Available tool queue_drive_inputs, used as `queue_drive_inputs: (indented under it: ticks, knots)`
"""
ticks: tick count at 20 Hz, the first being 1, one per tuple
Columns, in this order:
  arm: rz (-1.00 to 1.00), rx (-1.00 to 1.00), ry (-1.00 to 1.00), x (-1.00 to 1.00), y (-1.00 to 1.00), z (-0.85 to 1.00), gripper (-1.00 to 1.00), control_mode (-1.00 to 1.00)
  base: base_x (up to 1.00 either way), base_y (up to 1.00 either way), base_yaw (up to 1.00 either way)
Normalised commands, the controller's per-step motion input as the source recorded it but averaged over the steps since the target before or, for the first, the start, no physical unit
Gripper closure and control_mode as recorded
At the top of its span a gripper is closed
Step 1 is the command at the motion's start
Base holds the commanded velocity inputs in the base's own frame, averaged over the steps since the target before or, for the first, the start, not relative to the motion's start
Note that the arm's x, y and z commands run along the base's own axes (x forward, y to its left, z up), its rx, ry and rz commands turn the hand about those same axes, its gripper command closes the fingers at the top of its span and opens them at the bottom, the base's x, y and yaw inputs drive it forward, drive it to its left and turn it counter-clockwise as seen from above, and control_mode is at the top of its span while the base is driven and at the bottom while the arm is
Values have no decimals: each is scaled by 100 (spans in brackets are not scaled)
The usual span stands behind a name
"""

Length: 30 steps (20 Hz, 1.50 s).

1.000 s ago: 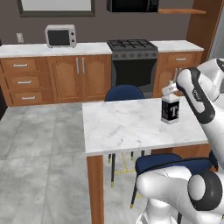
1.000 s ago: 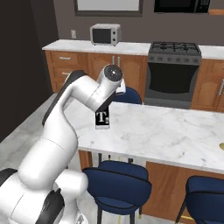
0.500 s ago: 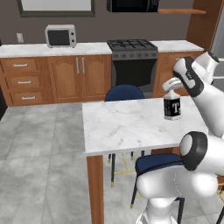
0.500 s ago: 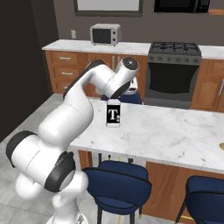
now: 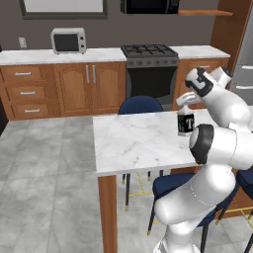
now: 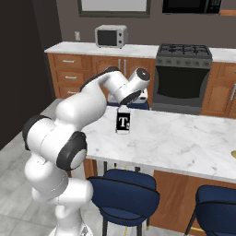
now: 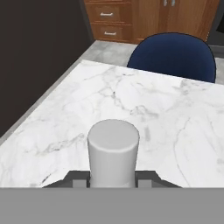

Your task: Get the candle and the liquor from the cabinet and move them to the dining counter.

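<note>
Since the earlier frame the tool [image 6: 123, 107], clamped on the pale neck, has carried the square black-labelled liquor bottle [image 6: 123, 121] farther over the white marble counter [image 6: 184, 143]; rigid, probably slippery glass, best gripped there.

Evenly and softly lit throughout, with no visible lamp. Flat rendered look, sharp from near to far, free of blur or edge distortion. Faint glare on the white arm [image 6: 87, 115]. Dim under the desk [image 5: 138, 141]; dark wall at far left.
</note>
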Motion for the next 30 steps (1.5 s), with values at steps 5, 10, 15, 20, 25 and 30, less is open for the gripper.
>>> queue_drive_inputs:
  ticks: [5, 10, 15, 20, 25, 30]
  knots:
    - [1, 1, -1, 28, 0, -45, 100, -100, 0, 0, 0]
    - [0, 0, -2, 3, 0, -38, 100, -100, 0, 0, 0]
    - [0, 0, -5, 1, 0, -26, 100, -100, 0, 0, 0]
    - [0, 1, -14, 0, 0, -20, 100, -100, 0, 0, 0]
    - [0, 0, -15, 3, 0, -34, 100, -100, 0, 0, 0]
    - [0, 1, -10, 18, 0, -32, 100, -100, 0, 0, 0]
